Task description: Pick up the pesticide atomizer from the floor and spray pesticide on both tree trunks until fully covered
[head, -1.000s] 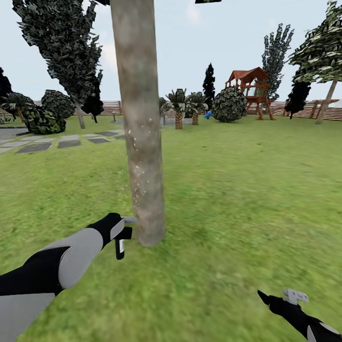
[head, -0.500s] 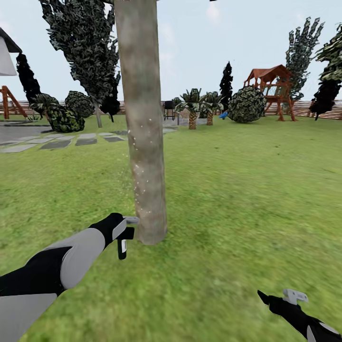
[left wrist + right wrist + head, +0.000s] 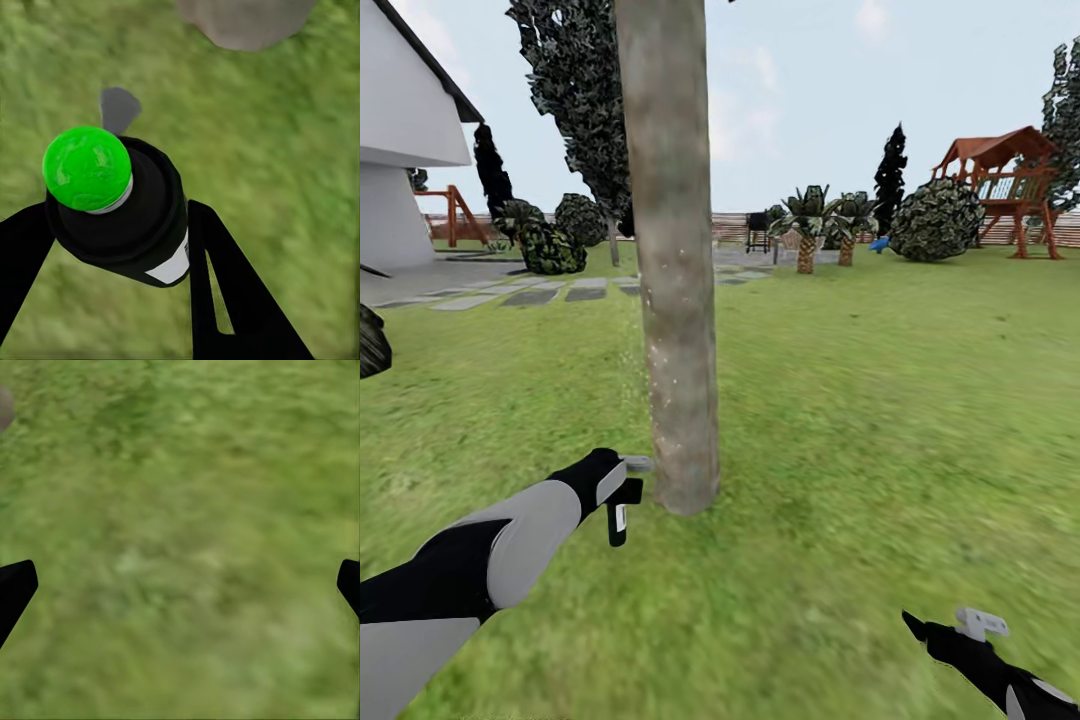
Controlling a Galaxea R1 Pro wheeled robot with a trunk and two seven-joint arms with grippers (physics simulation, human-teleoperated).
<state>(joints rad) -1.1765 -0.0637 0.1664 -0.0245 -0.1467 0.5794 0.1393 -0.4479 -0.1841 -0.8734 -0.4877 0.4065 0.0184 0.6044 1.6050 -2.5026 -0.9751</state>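
A thick grey-brown tree trunk [image 3: 675, 300] rises from the grass floor [image 3: 860, 400] just ahead, with pale specks on its lower part. My left gripper [image 3: 622, 495] is shut on the pesticide atomizer [image 3: 616, 518], a dark bottle with a white label. Its grey nozzle [image 3: 638, 463] points at the trunk base from close by. In the left wrist view the atomizer [image 3: 127, 217] sits between both black fingers [image 3: 225, 300], and the trunk base [image 3: 244, 19] lies beyond. My right gripper [image 3: 945, 630] hangs low at the right, open over bare grass [image 3: 180, 510].
A white house [image 3: 405, 150] and grey stone pavers [image 3: 530, 295] lie at the left. Short palms [image 3: 807, 235], a round bush [image 3: 935, 220], a wooden play set [image 3: 1005, 180] and a slat fence [image 3: 730, 225] stand far back. Open lawn spreads to the right.
The whole view has swung left, bringing the white house into sight and sliding the background right. Both arms hold the same pose, the nozzle still at the trunk base.
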